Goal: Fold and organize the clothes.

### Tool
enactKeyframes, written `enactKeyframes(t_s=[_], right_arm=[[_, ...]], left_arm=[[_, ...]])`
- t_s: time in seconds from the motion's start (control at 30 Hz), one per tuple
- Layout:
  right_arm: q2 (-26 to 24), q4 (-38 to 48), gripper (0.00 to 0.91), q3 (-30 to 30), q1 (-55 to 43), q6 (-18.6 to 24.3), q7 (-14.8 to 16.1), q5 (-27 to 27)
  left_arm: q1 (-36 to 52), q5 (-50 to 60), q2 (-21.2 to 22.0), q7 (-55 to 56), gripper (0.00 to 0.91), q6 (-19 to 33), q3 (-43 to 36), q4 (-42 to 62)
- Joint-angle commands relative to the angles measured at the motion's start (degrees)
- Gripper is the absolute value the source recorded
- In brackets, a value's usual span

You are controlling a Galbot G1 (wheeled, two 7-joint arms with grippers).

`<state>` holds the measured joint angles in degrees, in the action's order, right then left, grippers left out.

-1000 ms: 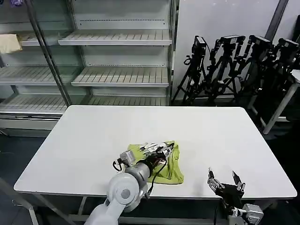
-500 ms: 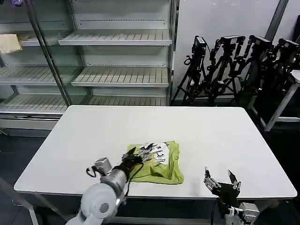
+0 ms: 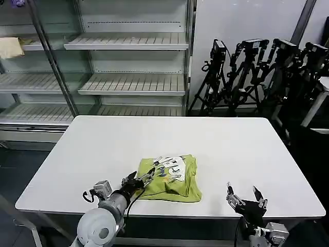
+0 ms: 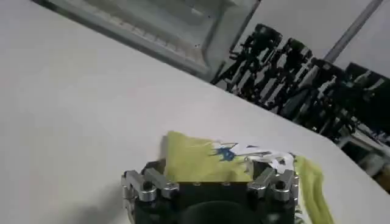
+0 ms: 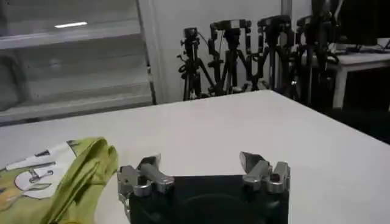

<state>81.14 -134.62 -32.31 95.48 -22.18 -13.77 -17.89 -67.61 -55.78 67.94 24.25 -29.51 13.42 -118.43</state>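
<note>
T-shirt point(image 3: 172, 177): lying folded into a compact lime yellow-green bundle on the white counter point(image 3: 103, 149), near the front edge and a little left of centre; a white printed patch with blue marks is facing up on top.
T-shirt, wrist views: showing just past the left gripper's fingertips point(image 4: 244, 164) in the left wrist view; sitting off to one side of the right gripper point(image 5: 61, 176) in the right wrist view.
left gripper point(image 3: 141, 177): reaching over the front-left of the counter, tips hovering by the shirt's near-left edge; they are held well above the table, not touching the fabric.
left jaws: standing apart, with the shirt's edge lying in front of the gap and nothing clamped between them point(image 4: 210, 182).
right gripper point(image 3: 245, 196): hovering at the counter's front-right edge, well apart from the shirt.
right jaws: spreading wide, holding nothing point(image 5: 204, 170).
background: empty shelving unit point(image 3: 128, 62) standing behind the counter on the left, with a pale cream cloth point(image 3: 10, 47) resting on an upper shelf; a row of black tripods point(image 3: 257, 72) leaning against the wall on the right.
</note>
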Motion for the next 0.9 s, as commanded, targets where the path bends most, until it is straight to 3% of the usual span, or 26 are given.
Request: enactKeyframes(t_s=[0.03,0.17,0.27,0.5,0.67,0.77,0.8,0.83,0.87,0.9], right_arm=[[0.9,-0.7,0.907,-0.1,0.3,0.1,0.0,0.1],[1.5,-1.0,0.907,-0.4,0.5,0.1,0.0,0.1],[2.3,-1.3,0.907,-0.5,0.6,0.0,-0.1,0.1],[3.7,-1.6,0.907,0.0,1.3,0.1,-0.1,0.9],[4.2,-2.4,0.907,-0.6,1.8,0.1,-0.1,1.0],[4.5,-2.9,0.907,-0.9,2.1,0.1,-0.1,1.0],[4.7,-3.1,0.907,-1.0,2.3,0.1,-0.1,1.0],[4.8,-3.2,0.907,-1.0,2.4,0.1,-0.1,1.1],[4.9,-3.4,0.907,-1.0,2.5,0.1,-0.1,1.1],[5.1,-3.6,0.907,-1.0,2.7,0.1,-0.1,1.3]], left_arm=[[0.2,-0.7,0.6,-0.5,0.907,-0.7,0.6,3.5],[0.9,-1.8,0.4,-0.9,0.907,-0.9,0.7,5.2],[1.4,-9.7,0.0,-0.6,0.907,-2.3,1.5,5.6],[2.4,-16.6,-0.2,-1.4,0.907,-3.5,1.8,6.0],[2.2,-19.7,0.1,-1.4,0.786,-3.5,1.6,5.3],[2.4,-19.9,0.3,-1.4,0.645,-3.5,1.3,5.6],[2.6,-19.9,0.3,-1.4,0.534,-3.3,1.3,6.0],[2.6,-19.9,0.3,-1.4,0.141,-2.9,1.2,6.1],[2.7,-19.4,0.1,-1.6,0.02,-2.4,1.1,6.3],[2.8,-18.5,-0.1,-2.4,0.02,-1.6,0.9,6.4]])
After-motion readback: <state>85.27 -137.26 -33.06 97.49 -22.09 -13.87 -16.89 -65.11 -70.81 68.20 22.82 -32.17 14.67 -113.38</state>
